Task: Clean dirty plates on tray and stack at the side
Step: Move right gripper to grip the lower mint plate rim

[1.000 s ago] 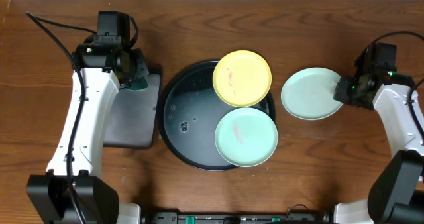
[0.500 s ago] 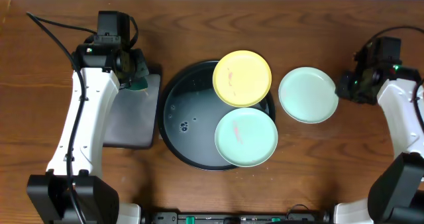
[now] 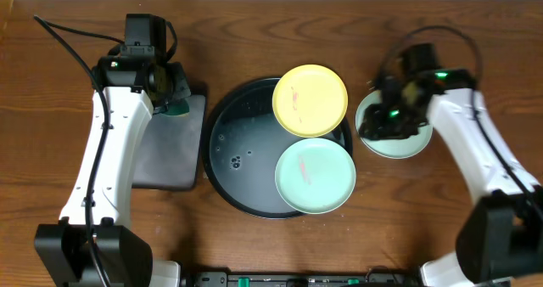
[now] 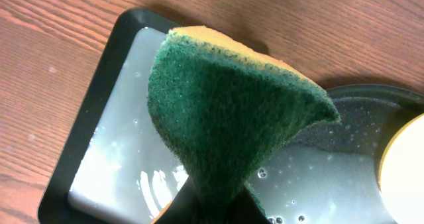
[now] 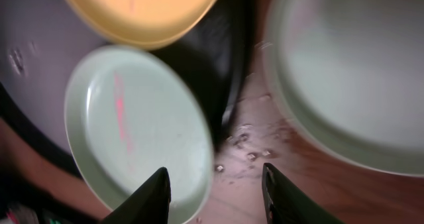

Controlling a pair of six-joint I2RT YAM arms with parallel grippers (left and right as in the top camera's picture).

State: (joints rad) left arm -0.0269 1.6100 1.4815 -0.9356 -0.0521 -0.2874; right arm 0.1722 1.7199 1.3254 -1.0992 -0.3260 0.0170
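At the far left, the left gripper [image 3: 174, 96] hangs above the upper right corner of the rectangular tray [image 3: 165, 155]. Its jaws are closed on a sponge [image 4: 232, 118] that is green and scratchy on one face and yellow on the other, pinched so that it fans out above them. The shallow black tray under it holds a film of cloudy, soapy water.

Just to the right on the wooden table [image 3: 254, 32] sits the round tray [image 3: 237, 160], black-rimmed, its greyish base wet and dotted with a few bubbles. Two plates occupy its right half. The yellow plate [image 3: 310, 100] lies at the upper right, overhanging the rim and marked with a faint pink smear. The mint plate [image 3: 315, 175] lies at the lower right, its edge also past the rim, with a pink streak across its middle. The two plates meet edge to edge or nearly so.

Right of the tray, flat on the table and close beside the rim, lies the second mint plate [image 3: 416, 138] — it looks unmarked. The right gripper [image 3: 373, 126] hovers over that plate's left edge, between it and the tray. From the wrist camera its jaws stand partly open with nothing between them — only wet table and the streaked plate's edge show below, and that view is blurred.
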